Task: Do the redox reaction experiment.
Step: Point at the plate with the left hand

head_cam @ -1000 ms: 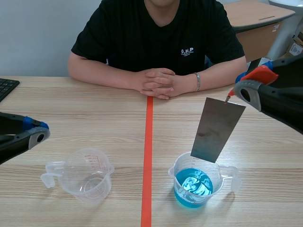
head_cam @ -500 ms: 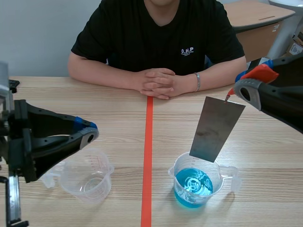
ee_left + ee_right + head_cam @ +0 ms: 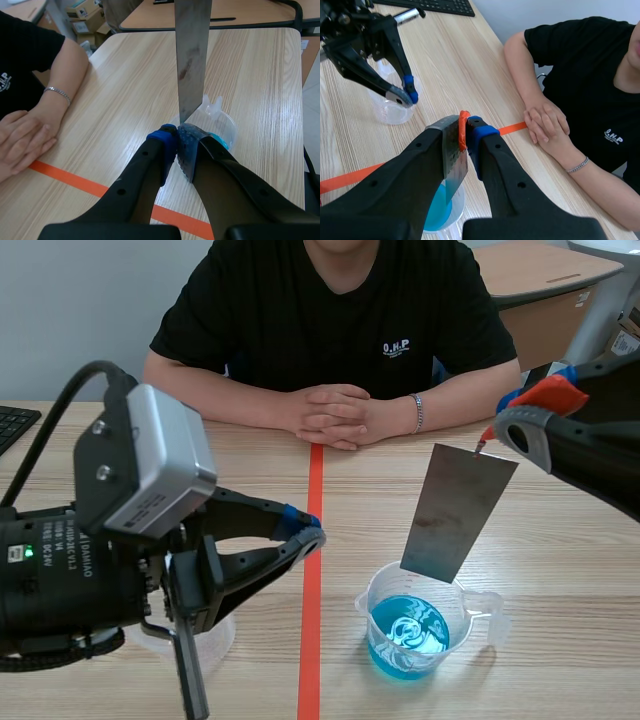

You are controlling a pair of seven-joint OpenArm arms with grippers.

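Near bench edge, right of tape line: clear beaker (image 3: 372,625) with blue liquid (image 3: 408,635). Left of line: second clear beaker (image 3: 395,107), empty, largely hidden under left arm in scene view. Left gripper (image 3: 308,530) held above bench at tape line, fingers closed together, nothing held. Grey metal plate (image 3: 458,512) hung tilted over blue beaker, lower edge just above rim. Plate's upper edge pinched by red clip held in right gripper (image 3: 508,418), fingers clamped on clip. Far edge: person's clasped hands (image 3: 335,415) rested on bench. Keyboard (image 3: 15,425) seen at far left corner.
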